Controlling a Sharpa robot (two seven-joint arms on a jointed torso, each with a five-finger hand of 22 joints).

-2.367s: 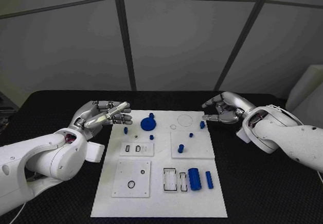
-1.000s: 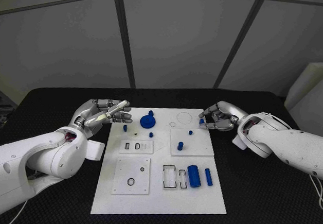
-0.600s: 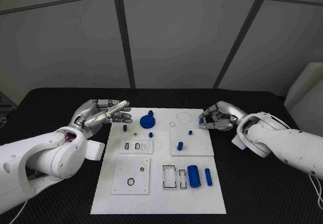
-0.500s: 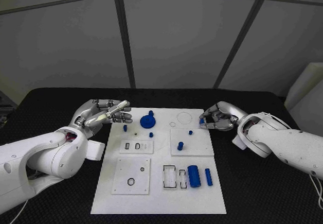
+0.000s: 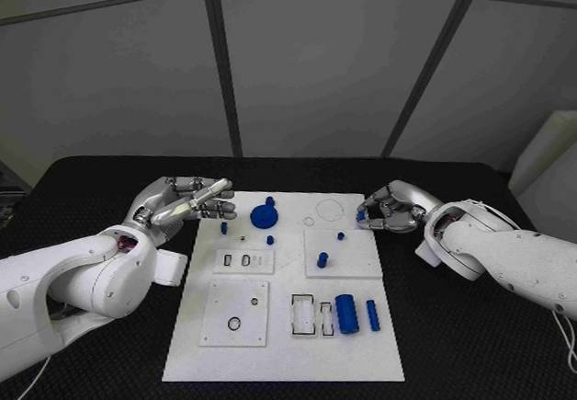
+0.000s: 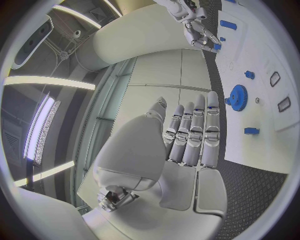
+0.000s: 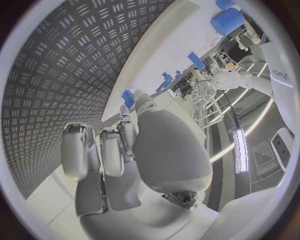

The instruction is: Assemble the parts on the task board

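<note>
The white task board [image 5: 307, 360] lies in the middle of the black table. On it are a blue gear [image 5: 263, 219], several short blue pegs [image 5: 322, 259], a thick blue cylinder [image 5: 347, 316] and a slim blue bar [image 5: 372, 316]. My right hand [image 5: 394, 211] is at the board's far right edge, fingers curled in, pinching a small blue peg [image 5: 361, 215] [image 7: 127, 96]. My left hand [image 5: 182, 204] hovers by the board's far left corner with its fingers [image 6: 195, 131] straight and nothing in it. The left wrist view shows the right hand [image 6: 197, 29] over the same peg [image 6: 217, 46].
Raised white plates with slots and holes sit on the board, one carrying a black ring [image 5: 234, 327]. A white foam panel [image 5: 558, 150] leans at the table's back right. Grey wall panels stand behind the table.
My right hand came in from beyond the board's far right corner and closed its fingers round the small blue peg. Over the last second it barely shifts. The left hand has stayed put.
</note>
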